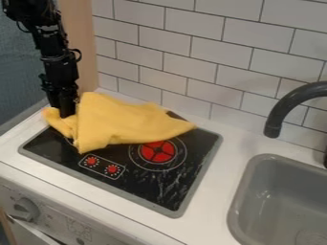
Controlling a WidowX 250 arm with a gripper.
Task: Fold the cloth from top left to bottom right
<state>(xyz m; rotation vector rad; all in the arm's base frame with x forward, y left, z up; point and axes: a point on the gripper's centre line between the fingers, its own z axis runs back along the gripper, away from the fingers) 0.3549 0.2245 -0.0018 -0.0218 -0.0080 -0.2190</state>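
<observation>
The black gripper [65,109] points down at the left part of the yellow cloth [118,122], its lower end against the fabric. Spread across the back of the black stovetop, the cloth is rumpled, with a raised fold near its left side and a smaller flap left of that fold. One corner reaches right, past the red burner, and another hangs down toward the front near the knobs. Part of the cloth beside the gripper is hidden behind it.
The black stovetop [153,189] has a grey rim, a red burner [158,151] and two red knobs [102,166]. At the right are a grey sink [256,191] and a dark curved faucet [287,104]. A white tiled wall [211,52] stands behind the counter.
</observation>
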